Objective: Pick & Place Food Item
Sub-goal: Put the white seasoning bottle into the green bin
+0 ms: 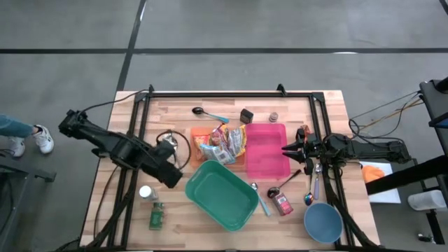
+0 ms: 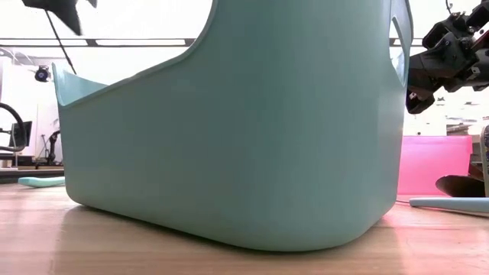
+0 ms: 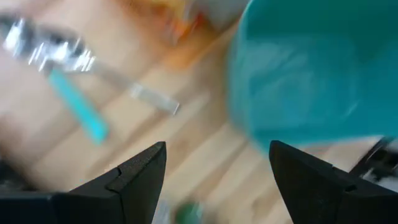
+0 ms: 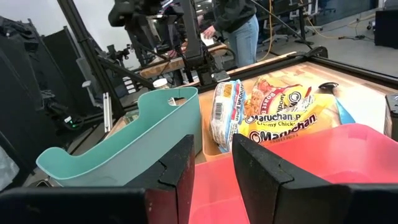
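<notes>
At the table's left edge the wooden top (image 1: 105,210) lay bare beside the dark frame rail, with a small white-capped container (image 1: 146,192) and a little green item (image 1: 157,215) near the front. The left gripper (image 1: 170,175) hung above the boards just left of the green bin (image 1: 220,194), its jaws spread wide and holding nothing; past its fingers (image 3: 140,171) the left wrist view showed open wood, a blurred teal-handled utensil and the bin's corner. The bin sat tilted toward the front of the table, its right corner near a teal-handled spoon (image 1: 260,197).

Behind the bin, an orange tray (image 1: 198,136) held the food, ramen packets (image 1: 224,145), lying against the left wall of the pink bin (image 1: 267,150). In the right wrist view the packets (image 4: 273,115) read "Maruchan" twice, with "Creamy Chick" partly legible and a barcode on the upright pack. Another spoon (image 1: 207,113), a dark block (image 1: 246,115) and a small jar (image 1: 274,117) lay along the back edge, with bare wood between them.

Right of the pink bin, room was tighter: a dark spoon (image 1: 281,187), a red can (image 1: 283,204) and a blue bowl (image 1: 323,222) crowded the front right corner. The right gripper (image 1: 288,148) hovered at the pink bin's right rim, jaws only narrowly parted, gripping nothing. A person stood beyond the table.
</notes>
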Motion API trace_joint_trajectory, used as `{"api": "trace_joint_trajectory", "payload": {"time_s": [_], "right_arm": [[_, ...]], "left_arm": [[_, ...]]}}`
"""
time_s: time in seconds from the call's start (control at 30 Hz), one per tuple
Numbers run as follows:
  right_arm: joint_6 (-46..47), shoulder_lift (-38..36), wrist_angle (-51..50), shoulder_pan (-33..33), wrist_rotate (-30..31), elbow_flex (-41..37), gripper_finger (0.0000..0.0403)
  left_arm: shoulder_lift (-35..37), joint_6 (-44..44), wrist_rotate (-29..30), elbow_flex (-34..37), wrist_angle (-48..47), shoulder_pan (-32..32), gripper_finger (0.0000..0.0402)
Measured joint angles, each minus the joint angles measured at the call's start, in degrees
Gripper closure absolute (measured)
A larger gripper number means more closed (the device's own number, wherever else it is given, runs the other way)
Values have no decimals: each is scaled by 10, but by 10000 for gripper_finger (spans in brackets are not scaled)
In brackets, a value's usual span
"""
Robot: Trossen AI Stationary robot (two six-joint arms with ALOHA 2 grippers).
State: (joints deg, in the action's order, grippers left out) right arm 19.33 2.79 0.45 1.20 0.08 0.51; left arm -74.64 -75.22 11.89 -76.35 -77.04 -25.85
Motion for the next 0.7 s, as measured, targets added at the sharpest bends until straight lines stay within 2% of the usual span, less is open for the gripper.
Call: {"api": "trace_joint_trajectory", "payload": {"time_s": [0.13, 0.23, 0.5, 0.6, 0.7], "right_arm": [[0, 0, 0, 0, 0, 0, 296], [0, 0, 0, 0, 0, 0, 296], [0, 0, 0, 0, 0, 0, 296], [0, 0, 0, 0, 0, 0, 296], [0, 0, 0, 0, 0, 0, 296]], "left_arm": [[-15, -76, -73, -19, -88, -17, 116], [-9, -133, -105, -10, -108, -55, 116], [16, -310, -106, 31, -113, -196, 116], [17, -355, -106, 45, -112, -227, 116], [17, -363, -106, 60, -93, -237, 116]]}}
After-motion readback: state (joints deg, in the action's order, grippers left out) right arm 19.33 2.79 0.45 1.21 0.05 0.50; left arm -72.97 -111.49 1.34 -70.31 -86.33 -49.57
